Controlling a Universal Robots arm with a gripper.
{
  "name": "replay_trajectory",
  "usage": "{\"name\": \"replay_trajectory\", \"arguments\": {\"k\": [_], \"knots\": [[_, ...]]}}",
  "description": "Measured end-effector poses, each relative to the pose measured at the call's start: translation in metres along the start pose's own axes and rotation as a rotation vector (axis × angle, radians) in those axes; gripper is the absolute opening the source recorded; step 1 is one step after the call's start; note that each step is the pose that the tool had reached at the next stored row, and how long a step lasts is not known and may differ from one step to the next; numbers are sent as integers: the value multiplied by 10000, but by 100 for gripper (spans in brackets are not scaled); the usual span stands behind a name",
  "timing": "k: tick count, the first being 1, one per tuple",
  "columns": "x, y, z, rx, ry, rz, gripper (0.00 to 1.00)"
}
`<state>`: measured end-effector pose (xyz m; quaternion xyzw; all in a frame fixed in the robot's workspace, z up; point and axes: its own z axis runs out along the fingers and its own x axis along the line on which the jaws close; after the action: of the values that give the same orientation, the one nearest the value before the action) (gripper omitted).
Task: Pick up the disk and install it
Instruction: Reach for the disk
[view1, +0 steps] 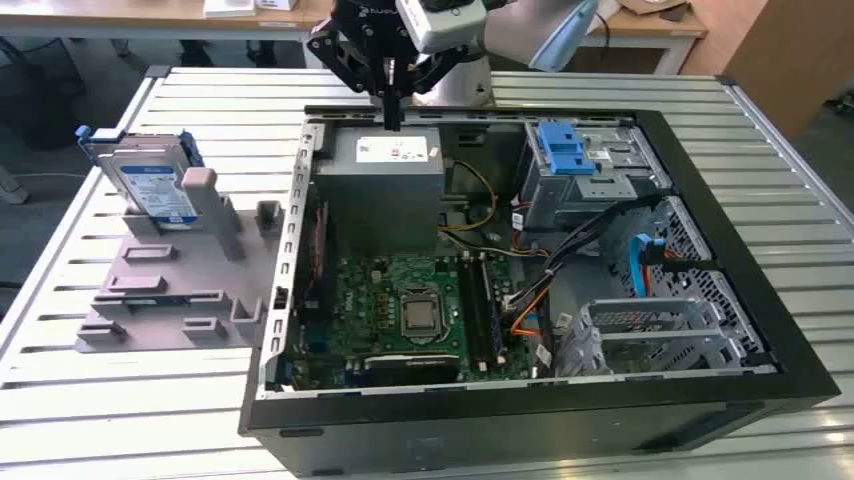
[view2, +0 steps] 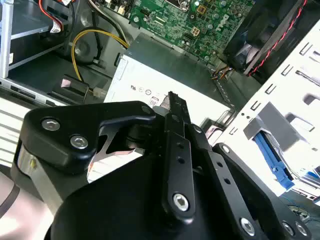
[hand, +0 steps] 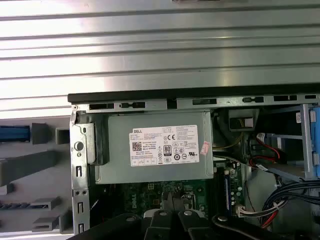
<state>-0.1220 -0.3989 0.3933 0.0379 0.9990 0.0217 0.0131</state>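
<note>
- The open computer case (view1: 534, 430) lies on the slatted table, its inside bared.
- The grey power-supply box (view1: 387, 190) sits under the arm.
- The grey stand (view1: 160, 300), at the exterior view's left of the case, holds the disk (view1: 154, 185) upright on edge. It is a silver slab with a blue-and-white label, blue carrier frame around it.
- The gripper (view1: 394, 115) hangs over the power-supply box with fingers pressed together, holding nothing, well apart from the disk.
- Judged step: the approach, pickup not yet begun. A grasp would likely call for spread fingers squared to the disk's flat faces.
</note>
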Motion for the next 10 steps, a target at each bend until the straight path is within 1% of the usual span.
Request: {"name": "replay_trajectory", "arguments": {"k": [6, 10], "knots": [[4, 0, 0, 1, 0, 1, 11], [29, -2, -1, -1, 0, 0, 11]]}}
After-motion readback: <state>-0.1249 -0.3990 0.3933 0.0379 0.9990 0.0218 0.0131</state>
